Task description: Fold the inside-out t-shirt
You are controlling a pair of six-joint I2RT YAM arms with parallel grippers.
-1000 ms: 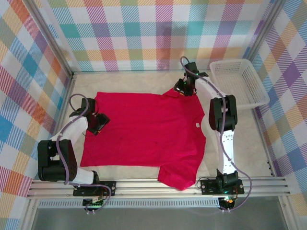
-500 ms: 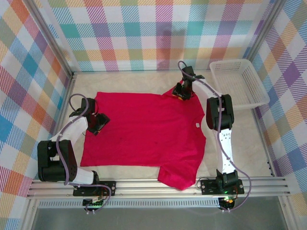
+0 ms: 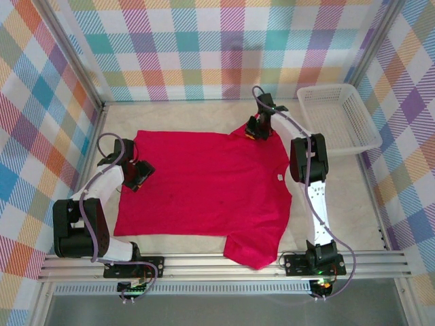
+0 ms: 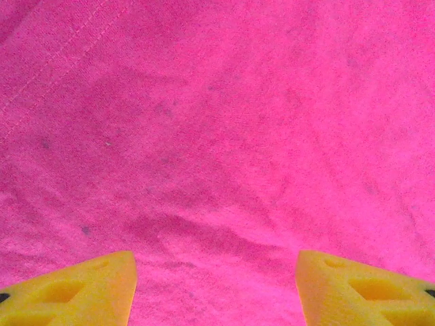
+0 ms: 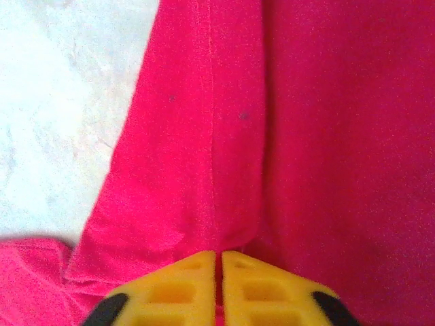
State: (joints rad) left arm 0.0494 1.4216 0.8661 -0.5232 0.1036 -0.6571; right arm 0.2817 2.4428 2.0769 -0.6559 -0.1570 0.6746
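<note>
I am wearing white shells along my left arm (image 3: 103,185) and right arm (image 3: 317,204), with black housings bulging at the joints. Grey cables (image 3: 100,145) are looping off both arms. A small green light (image 3: 319,272) is glowing under my black right base (image 3: 319,257). My jaws are showing yellow pads (image 4: 68,292) with cut-out hollows and black corners.

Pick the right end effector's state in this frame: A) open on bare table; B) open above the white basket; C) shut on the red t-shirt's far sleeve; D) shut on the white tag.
C: in the right wrist view the right end effector is pressed shut on a raised ridge of the red t-shirt, at its far sleeve.
</note>
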